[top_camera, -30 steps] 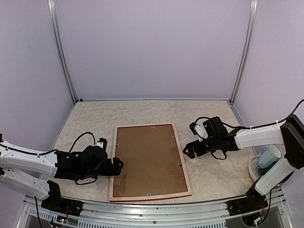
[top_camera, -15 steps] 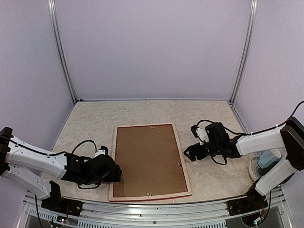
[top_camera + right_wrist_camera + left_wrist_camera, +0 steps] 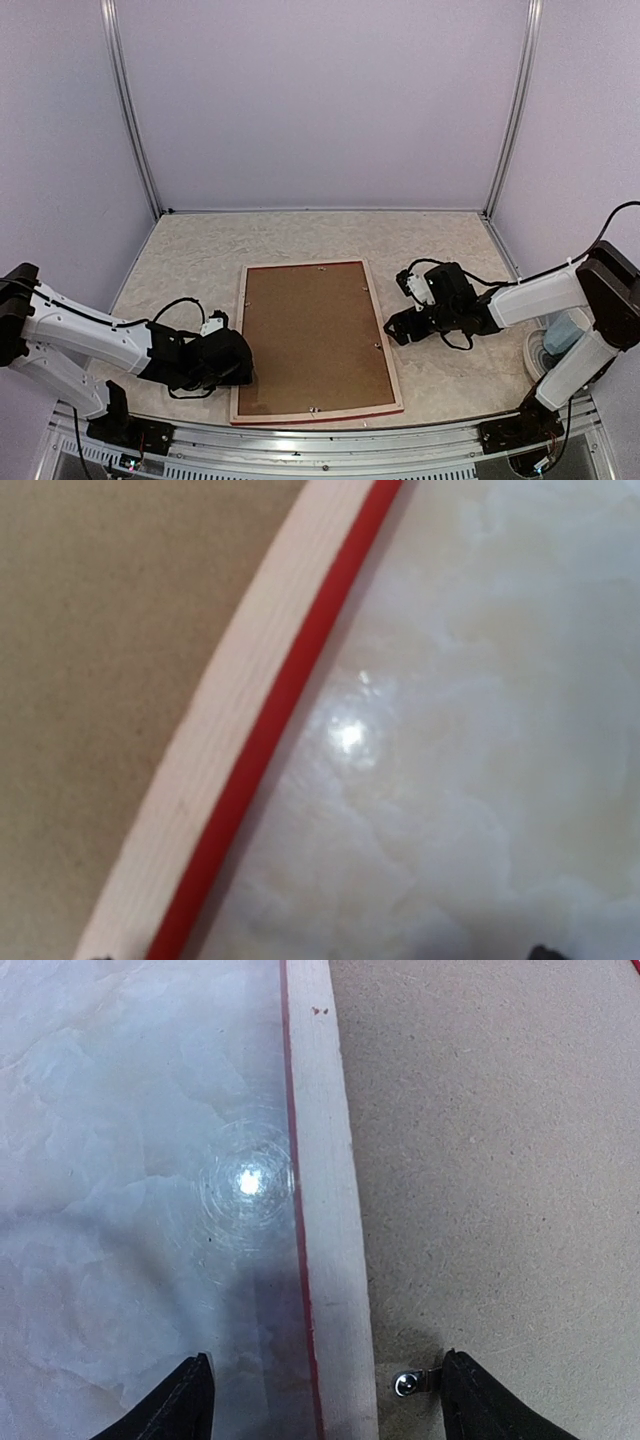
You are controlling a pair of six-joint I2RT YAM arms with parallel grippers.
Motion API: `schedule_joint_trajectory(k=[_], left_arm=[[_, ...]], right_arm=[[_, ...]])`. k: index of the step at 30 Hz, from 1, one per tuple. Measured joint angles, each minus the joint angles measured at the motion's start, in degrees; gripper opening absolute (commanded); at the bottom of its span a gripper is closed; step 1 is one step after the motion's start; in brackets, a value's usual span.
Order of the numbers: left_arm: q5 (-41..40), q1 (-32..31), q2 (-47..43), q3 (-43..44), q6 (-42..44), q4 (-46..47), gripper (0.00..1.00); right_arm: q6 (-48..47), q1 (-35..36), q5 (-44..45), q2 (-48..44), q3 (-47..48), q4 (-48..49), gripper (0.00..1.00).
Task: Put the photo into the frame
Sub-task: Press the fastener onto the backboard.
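You've got pale bare wood with a smooth red edge on the frame (image 3: pixel 325 1160), a matt brown fibreboard-looking backing board (image 3: pixel 490 1160), several shiny little metal clips (image 3: pixel 412 1384), and a glossy marble-look table (image 3: pixel 120 1160) throwing glare.

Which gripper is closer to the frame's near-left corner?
Left. The left gripper straddles the frame's left rail just above that corner; the right gripper is across, at the right rail.

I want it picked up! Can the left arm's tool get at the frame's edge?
Probably yes. The left tool stands open astride the frame rail, one finger over the table, the other over the backing board; nothing blocks it.
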Motion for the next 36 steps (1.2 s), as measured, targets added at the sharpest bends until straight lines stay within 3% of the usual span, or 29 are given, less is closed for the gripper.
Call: schedule_joint_trajectory(k=[17, 24, 36], left_arm=[[-3.9, 0.2, 2.1, 0.8, -0.7, -0.3, 0.80], [-5.4, 1.0, 2.0, 0.8, -1.6, -1.2, 0.80], [-6.2, 0.6, -3.7, 0.8, 0.2, -2.8, 0.81]], right_arm=[[0.0, 0.4, -0.3, 2.4, 1.8, 1.0, 0.88], [0.0, 0.7, -0.7, 3.2, 2.4, 1.2, 0.81], [0.0, 0.8, -1.2, 4.0, 3.1, 1.5, 0.79]])
